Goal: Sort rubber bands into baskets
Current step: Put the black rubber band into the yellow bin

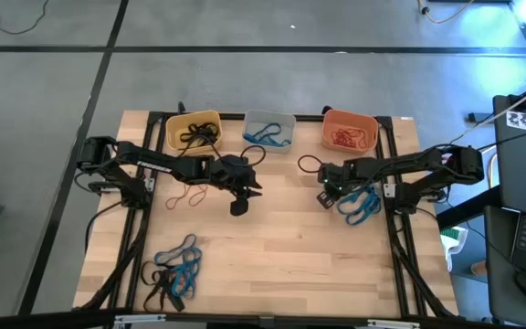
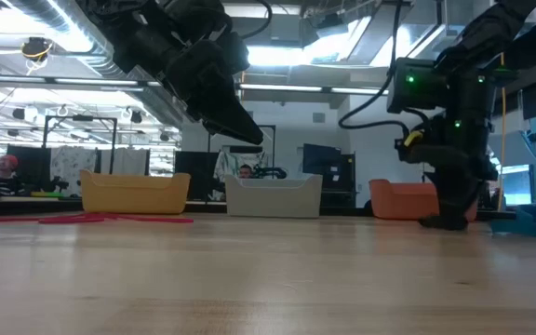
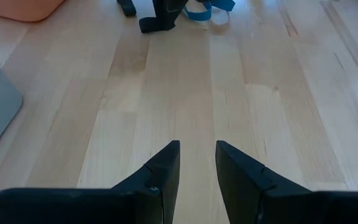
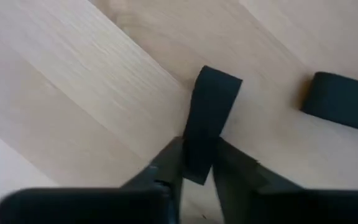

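On the wooden table (image 1: 272, 265), three baskets are lined along the far edge: yellow (image 1: 193, 131) with black bands, grey (image 1: 269, 129) with blue, orange (image 1: 350, 131) with red. The right gripper (image 4: 197, 168) is pressed to the table by a blue pile (image 1: 362, 206), fingers closing on a black band (image 4: 211, 112). The left gripper (image 3: 197, 163) is held above mid-table, fingers slightly apart, empty; more bands (image 1: 176, 270) lie near the front left.
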